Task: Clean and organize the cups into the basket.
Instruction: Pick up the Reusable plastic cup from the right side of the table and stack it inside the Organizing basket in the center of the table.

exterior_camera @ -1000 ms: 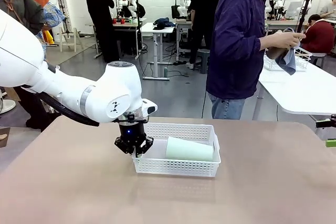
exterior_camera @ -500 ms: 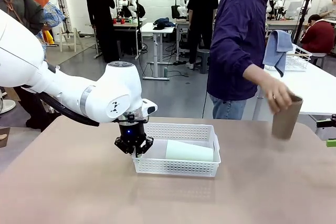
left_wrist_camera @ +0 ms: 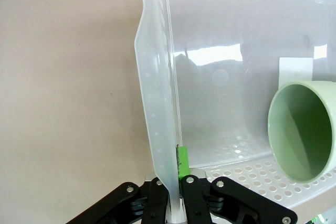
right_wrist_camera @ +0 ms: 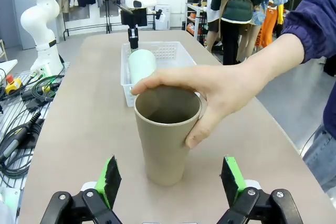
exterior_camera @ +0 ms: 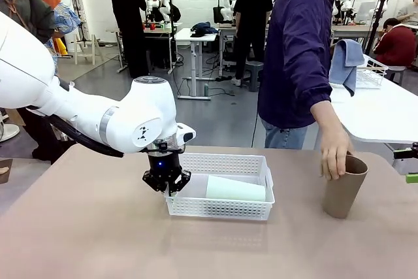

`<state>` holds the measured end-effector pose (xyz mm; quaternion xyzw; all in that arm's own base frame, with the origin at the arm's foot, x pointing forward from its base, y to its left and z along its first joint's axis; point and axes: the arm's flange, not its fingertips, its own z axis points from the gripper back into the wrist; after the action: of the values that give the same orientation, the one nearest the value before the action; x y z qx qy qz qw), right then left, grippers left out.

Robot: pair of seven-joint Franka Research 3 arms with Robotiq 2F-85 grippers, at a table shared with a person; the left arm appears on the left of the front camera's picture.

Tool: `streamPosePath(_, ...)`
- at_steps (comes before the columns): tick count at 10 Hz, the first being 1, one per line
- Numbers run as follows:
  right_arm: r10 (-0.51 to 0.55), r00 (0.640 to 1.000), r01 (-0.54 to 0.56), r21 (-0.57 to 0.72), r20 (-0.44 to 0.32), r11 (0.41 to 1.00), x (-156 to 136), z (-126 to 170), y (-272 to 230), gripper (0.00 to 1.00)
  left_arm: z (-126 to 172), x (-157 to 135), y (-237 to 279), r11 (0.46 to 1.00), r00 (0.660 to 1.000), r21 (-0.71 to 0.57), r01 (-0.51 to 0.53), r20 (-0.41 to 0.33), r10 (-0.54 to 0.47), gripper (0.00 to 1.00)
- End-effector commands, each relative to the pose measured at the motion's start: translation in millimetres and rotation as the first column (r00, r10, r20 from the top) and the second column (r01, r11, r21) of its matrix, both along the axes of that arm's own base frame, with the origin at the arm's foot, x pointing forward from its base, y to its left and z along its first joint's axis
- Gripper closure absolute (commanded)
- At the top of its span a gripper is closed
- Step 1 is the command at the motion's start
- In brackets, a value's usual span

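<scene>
We grip the basket (exterior_camera: pixel 222 208); a tan cup (exterior_camera: pixel 344 191) stands at right.
Our left gripper (exterior_camera: pixel 168 187) is clamped on the basket's left wall, centre frame, with the mint cup (exterior_camera: pixel 235 187) lying inside. Our right gripper (right_wrist_camera: pixel 170 174) gapes wide and empty before the tan cup, which stands upright under a person's hand (exterior_camera: pixel 334 155), lower right.

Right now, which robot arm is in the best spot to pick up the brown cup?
Probably the right. The right tool is open, facing the upright brown cup close ahead, though the person's hand holds its rim. The left tool is shut on the wall of the basket, farther from the cup.
</scene>
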<state>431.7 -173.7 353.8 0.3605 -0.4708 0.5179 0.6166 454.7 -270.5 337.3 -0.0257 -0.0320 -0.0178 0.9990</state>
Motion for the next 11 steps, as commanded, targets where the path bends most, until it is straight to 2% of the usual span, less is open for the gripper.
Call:
streamPosePath(1,0.007,1.000,-0.007,-0.006,0.001,1.000,-4.6,0.3,1.5,0.00,-1.1,-1.2,-0.4,1.000,1.000,0.000,0.002,0.004,-0.002,1.00)
streamPosePath(4,0.000,1.000,0.000,0.000,0.000,1.000,0.0,0.0,0.0,0.00,-1.1,-1.2,-0.4,1.000,1.000,0.000,0.002,0.004,-0.002,1.00)
streamPosePath(6,-0.006,0.993,-0.002,-0.063,-0.121,0.998,22.2,-41.4,6.3,0.00,-1.1,-1.2,-0.4,1.000,1.000,0.000,0.002,0.004,-0.002,1.00)
streamPosePath(9,0.010,0.976,-0.031,-0.092,-0.218,0.995,56.2,-92.3,21.3,0.00,-1.1,-1.2,-0.4,1.000,1.000,0.000,0.002,0.004,-0.002,1.00)
streamPosePath(11,0.035,0.967,-0.062,-0.101,-0.253,0.993,64.5,-112.0,29.4,0.00,-1.1,-1.2,-0.4,1.000,1.000,0.000,0.002,0.004,-0.002,1.00)
